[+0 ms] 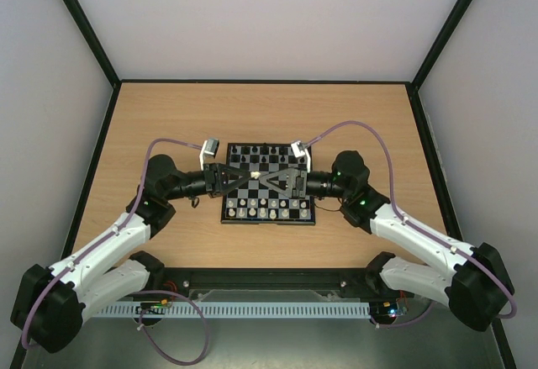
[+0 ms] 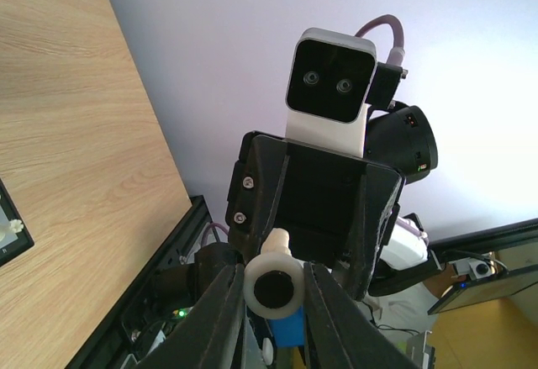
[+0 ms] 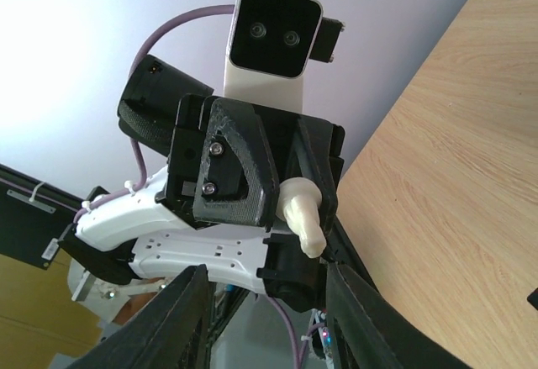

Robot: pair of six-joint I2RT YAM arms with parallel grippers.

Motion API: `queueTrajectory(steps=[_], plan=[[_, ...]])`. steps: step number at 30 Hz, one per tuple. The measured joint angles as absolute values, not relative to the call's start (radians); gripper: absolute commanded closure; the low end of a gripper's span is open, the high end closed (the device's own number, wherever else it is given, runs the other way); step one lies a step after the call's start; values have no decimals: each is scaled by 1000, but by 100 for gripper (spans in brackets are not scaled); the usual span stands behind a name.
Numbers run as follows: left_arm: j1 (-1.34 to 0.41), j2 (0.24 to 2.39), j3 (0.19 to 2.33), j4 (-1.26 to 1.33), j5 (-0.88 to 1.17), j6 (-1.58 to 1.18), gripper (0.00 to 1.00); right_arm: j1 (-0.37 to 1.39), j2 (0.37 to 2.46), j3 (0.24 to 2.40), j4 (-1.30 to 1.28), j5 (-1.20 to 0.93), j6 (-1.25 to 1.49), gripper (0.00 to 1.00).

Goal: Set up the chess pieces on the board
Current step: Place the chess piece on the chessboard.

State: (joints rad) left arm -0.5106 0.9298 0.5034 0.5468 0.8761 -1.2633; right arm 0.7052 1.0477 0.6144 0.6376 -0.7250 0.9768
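Pinching a smooth cream chess piece [image 2: 273,289] with round dark-centred base, matte black left tool [image 2: 274,275]; right tool [image 3: 267,278] spread wide.

Light: bright, even, diffuse.
Shadows: faint, soft on the table [image 1: 168,125].
Glare: wall [image 2: 471,75] blown out in both wrist views.
Focus: white chess piece [image 2: 273,285] slightly soft.

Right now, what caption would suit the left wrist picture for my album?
Left gripper pinching a white chess piece, with the right gripper and its camera facing it head-on.
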Motion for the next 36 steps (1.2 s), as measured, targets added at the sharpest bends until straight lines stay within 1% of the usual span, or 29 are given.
queueTrajectory(steps=[6, 14, 21, 32, 36], plan=[[-511, 931, 503, 549, 878, -1270, 88, 705, 1037, 614, 615, -706, 958, 60], [-511, 931, 488, 583, 886, -1300, 87, 705, 1082, 614, 620, -706, 958, 62], [-511, 933, 477, 594, 892, -1316, 87, 705, 1100, 636, 639, -710, 967, 67], [-511, 941, 472, 595, 894, -1318, 87, 705, 1129, 650, 665, -734, 980, 72], [-511, 945, 472, 603, 894, -1320, 87, 705, 1129, 650, 665, -735, 981, 78]])
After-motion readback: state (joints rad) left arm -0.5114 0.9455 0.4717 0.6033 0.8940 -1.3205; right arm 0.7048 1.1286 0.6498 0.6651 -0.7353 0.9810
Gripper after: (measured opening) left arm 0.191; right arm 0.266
